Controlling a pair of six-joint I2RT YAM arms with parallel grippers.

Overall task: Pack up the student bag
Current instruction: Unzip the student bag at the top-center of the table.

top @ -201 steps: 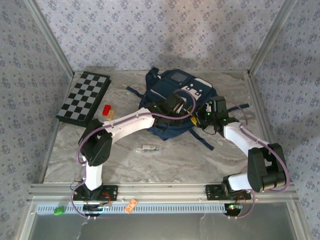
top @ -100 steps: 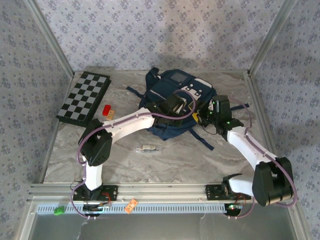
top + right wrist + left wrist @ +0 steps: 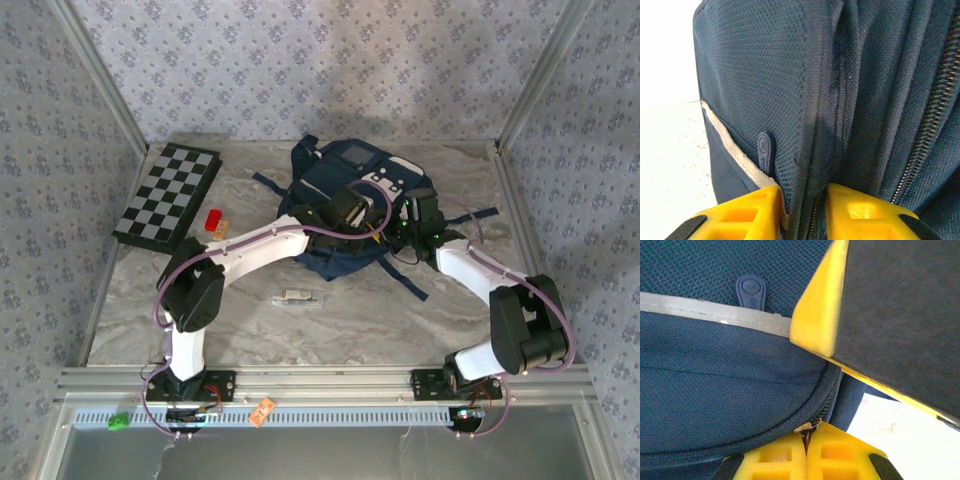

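Right tool (image 3: pixel 802 207), shifted left, is closing on a fabric fold of the student bag (image 3: pixel 335 175), whose long axis runs near–far, handle end far-left; left tool (image 3: pixel 807 455) pinches its zipper pull (image 3: pixel 807 428).

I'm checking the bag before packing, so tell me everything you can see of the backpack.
The bag is navy woven fabric with white patches, a grey stripe and dark straps, lying at the table's far middle. Its zipper looks closed where seen. The left gripper pinches its zipper pull; the right gripper is closing on a fabric fold.
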